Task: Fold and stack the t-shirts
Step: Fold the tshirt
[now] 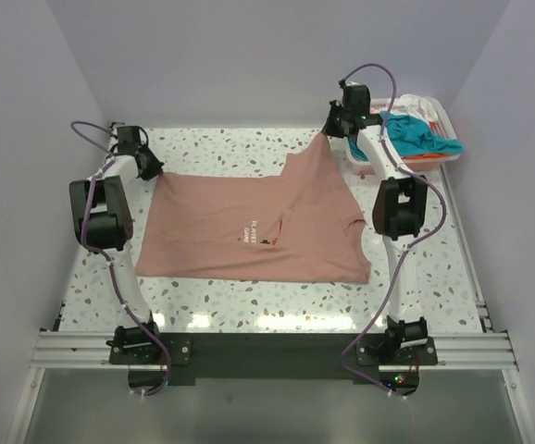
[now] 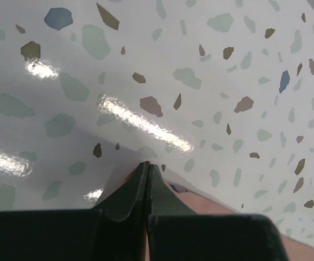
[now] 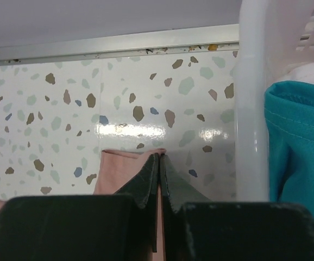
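Pink t-shirt, corners pinched by left end effector, right end effector

The small white chest lettering on the dusty salmon-pink cloth t-shirt is small but readable from above. In the wrist views the black left gripper and black right gripper hide all but slivers of that shirt. Right of the shirt, the white plastic lattice basket is cut off by the right wrist picture's edge. The crumpled teal t-shirt inside it covers most of what lies beneath.
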